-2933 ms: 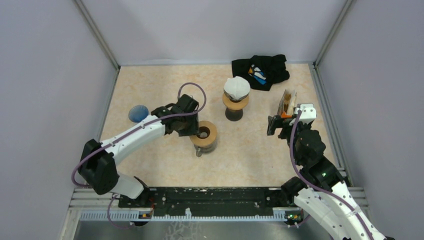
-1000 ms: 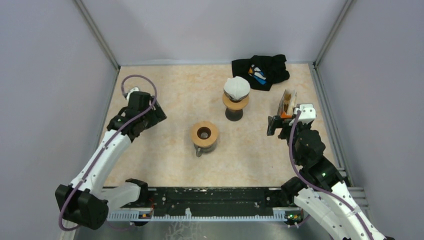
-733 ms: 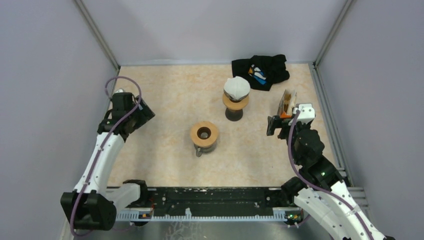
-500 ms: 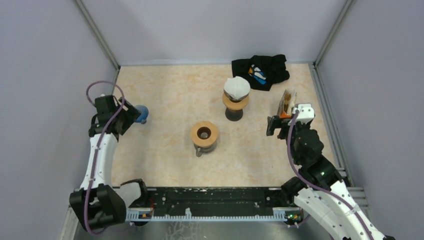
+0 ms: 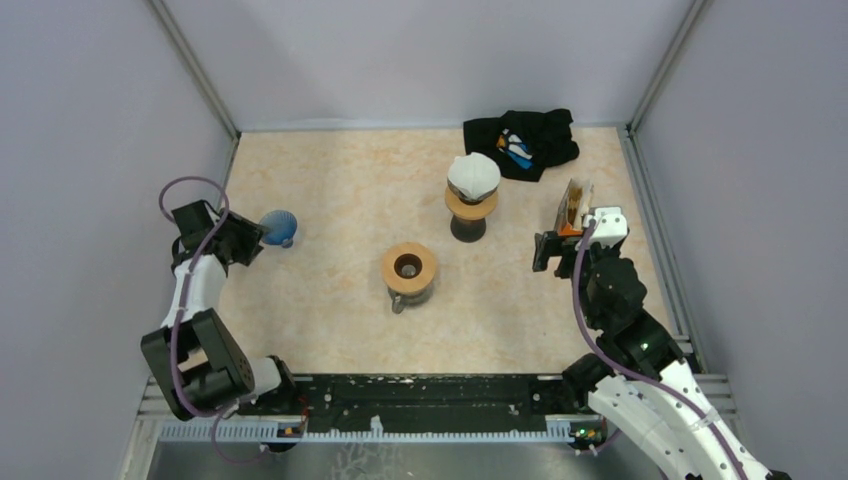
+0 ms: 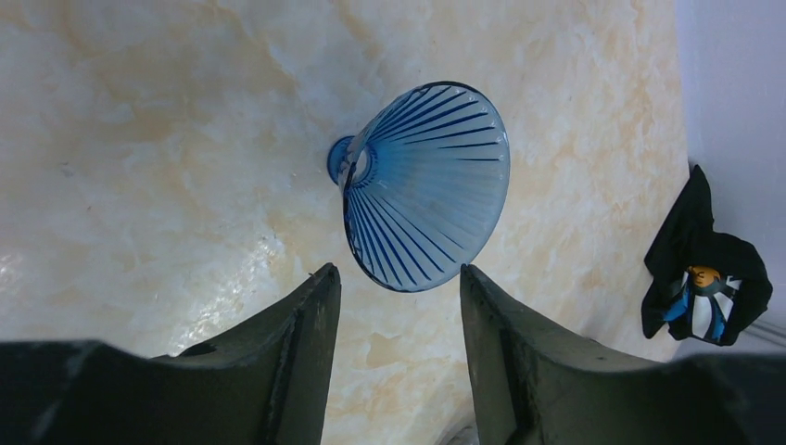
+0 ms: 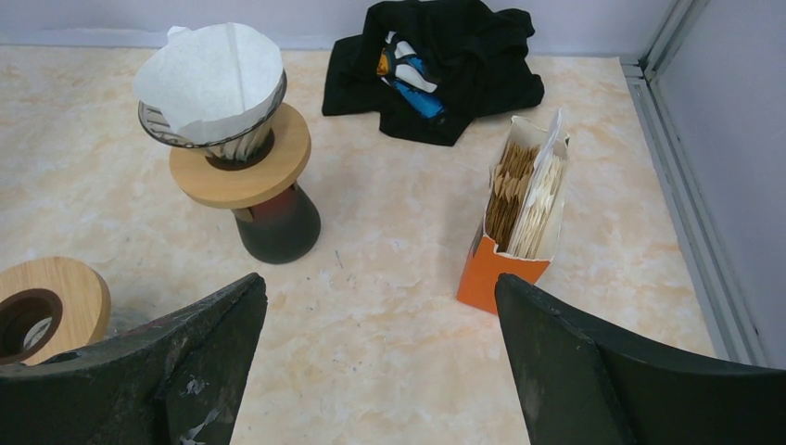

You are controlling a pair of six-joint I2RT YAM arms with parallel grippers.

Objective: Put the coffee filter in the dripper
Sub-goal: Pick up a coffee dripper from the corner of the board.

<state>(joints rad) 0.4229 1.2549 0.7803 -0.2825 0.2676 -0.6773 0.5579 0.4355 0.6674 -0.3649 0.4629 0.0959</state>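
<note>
Beside the tipped dripper (image 6: pixel 422 185), left claw (image 6: pixel 399 278) gapes.

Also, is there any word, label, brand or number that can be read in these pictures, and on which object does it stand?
No text can be read in any view.
Black cloth: a blue, orange and white print, but no letters can be made out.
Orange filter box: no lettering on the side that shows.
</note>
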